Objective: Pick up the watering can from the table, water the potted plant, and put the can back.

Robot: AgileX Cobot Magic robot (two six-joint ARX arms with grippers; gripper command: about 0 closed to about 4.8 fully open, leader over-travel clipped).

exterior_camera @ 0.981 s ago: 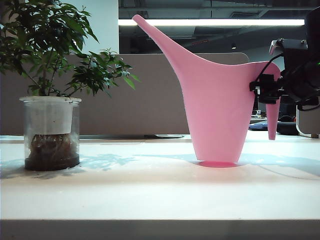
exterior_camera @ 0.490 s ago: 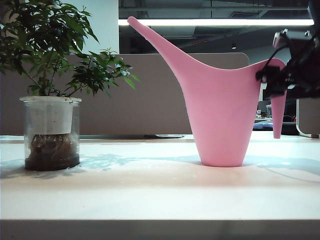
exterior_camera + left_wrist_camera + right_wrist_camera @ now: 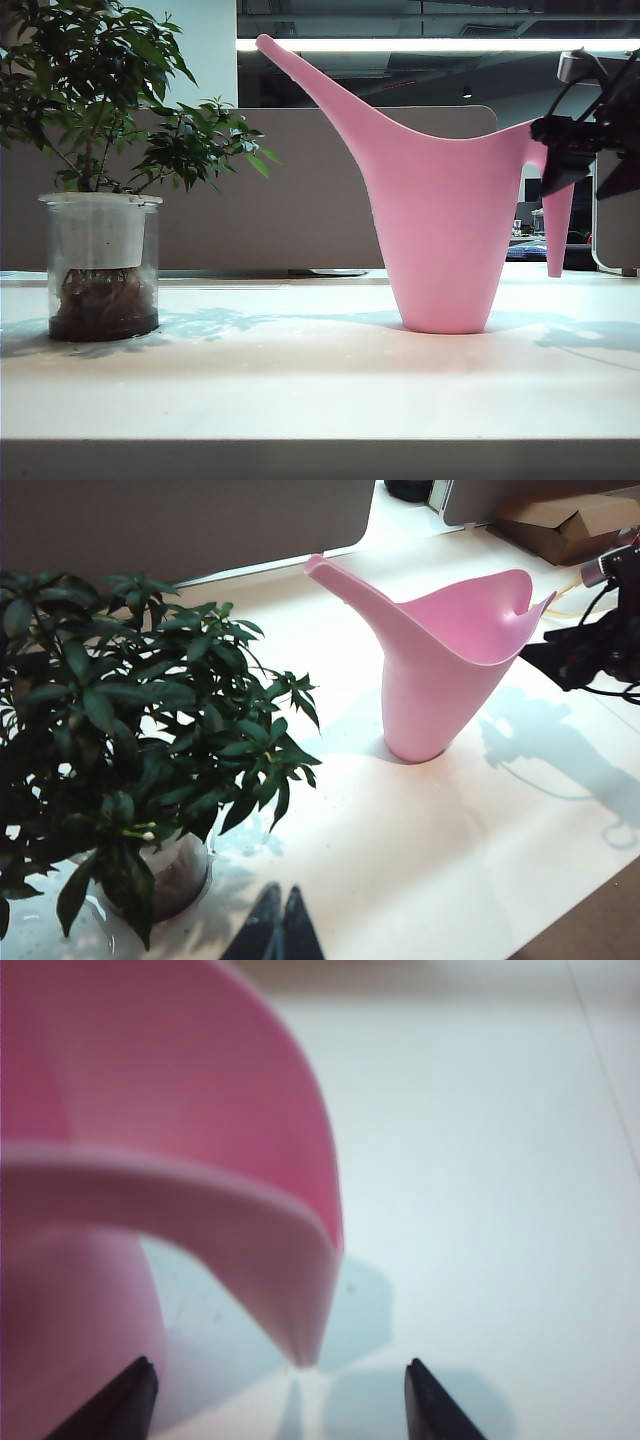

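The pink watering can (image 3: 440, 230) stands upright on the white table (image 3: 300, 385), its spout pointing up towards the potted plant (image 3: 100, 250) at the left. My right gripper (image 3: 552, 150) hovers level at the top of the can's hooked handle (image 3: 556, 230). In the right wrist view this gripper (image 3: 278, 1365) is open wide, and the handle (image 3: 290, 1260) hangs just ahead of the fingertips, gripped by neither. My left gripper (image 3: 278, 920) is shut and empty, high over the table beside the plant (image 3: 130, 730), well short of the can (image 3: 440, 670).
A grey partition panel (image 3: 300, 200) runs behind the table. A cardboard box (image 3: 570, 525) lies beyond the far side. The right arm's cables (image 3: 600, 590) trail near the can's handle. The table's front edge (image 3: 320, 445) is close to the camera.
The can, held slightly off the table a second ago, now rests flat. My right gripper has let go of the handle, opened wider and drawn back to the right. The left arm is still.
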